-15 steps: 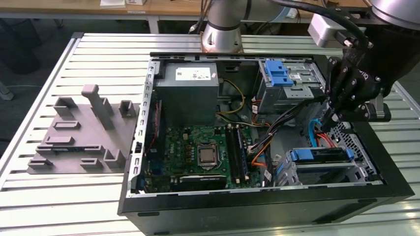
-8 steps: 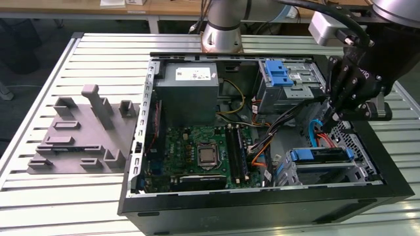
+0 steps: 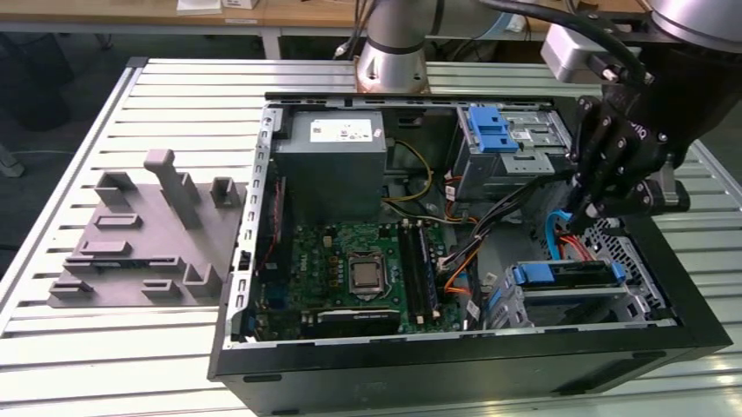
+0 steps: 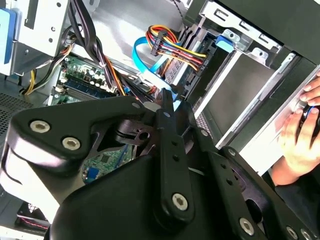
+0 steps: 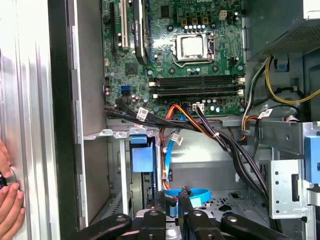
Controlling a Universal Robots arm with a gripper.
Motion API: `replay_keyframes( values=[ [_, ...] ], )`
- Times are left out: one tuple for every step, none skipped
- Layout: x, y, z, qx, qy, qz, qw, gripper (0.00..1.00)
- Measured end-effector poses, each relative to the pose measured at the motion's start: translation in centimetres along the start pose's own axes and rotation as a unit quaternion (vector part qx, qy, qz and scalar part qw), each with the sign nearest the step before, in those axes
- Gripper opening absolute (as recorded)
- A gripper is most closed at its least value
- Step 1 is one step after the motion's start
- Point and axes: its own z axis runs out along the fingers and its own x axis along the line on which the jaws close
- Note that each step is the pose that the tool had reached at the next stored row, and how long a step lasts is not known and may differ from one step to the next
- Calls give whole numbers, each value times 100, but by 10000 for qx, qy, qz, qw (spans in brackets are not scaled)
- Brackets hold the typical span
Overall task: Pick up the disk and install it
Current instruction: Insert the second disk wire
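The arm reaches down from above into the open computer case (image 3: 249, 261), its black end effector (image 3: 603, 204) hanging inside the case's front compartment, beside the drive cage (image 3: 510, 143) with the blue latch (image 3: 493, 130). In the first wrist view the fingertips (image 5: 167, 197) stand close together, nearly closed, with a blue ribbon cable (image 5: 192, 194) looping just past them; nothing is visibly clamped between them, and whether they pinch the cable I cannot tell.

The disk (image 3: 565, 276), framed by its blue carrier, sits in the lower bay of the case, just below the end effector and near the case's front wall. Bundled black and orange cables (image 5: 220, 140) cross the space between the motherboard (image 3: 360, 274) and that bay, leaving a narrow gap around the end effector.

The case lies on its side on the slatted bench (image 3: 151, 95); a grey fixture block (image 3: 145, 234) stands on the bench right beside the case. A person's hands are over the bench, clear of the case.
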Motion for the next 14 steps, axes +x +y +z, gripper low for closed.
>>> replay_keyframes(
  values=[
    [-3,0,6,0,1,0,10000,25],
    [-6,0,14,0,1,0,10000,25],
    [-9,1,22,0,1,0,10000,25],
    [-11,1,30,0,1,0,10000,25],
    [-14,1,39,0,2,0,10000,25],
    [-16,1,50,0,2,0,10000,25],
    [-17,1,61,0,1,0,10000,25],
    [-17,1,71,0,2,0,10000,25],
    [-18,1,80,1,4,0,10000,25],
    [-18,1,89,1,8,0,10000,25],
    [-19,1,97,1,15,0,10000,25],
    [-19,1,104,2,25,0,10000,25],
    [-19,1,110,2,36,0,10000,25],
    [-19,1,115,3,44,0,10000,25]
  ],
)
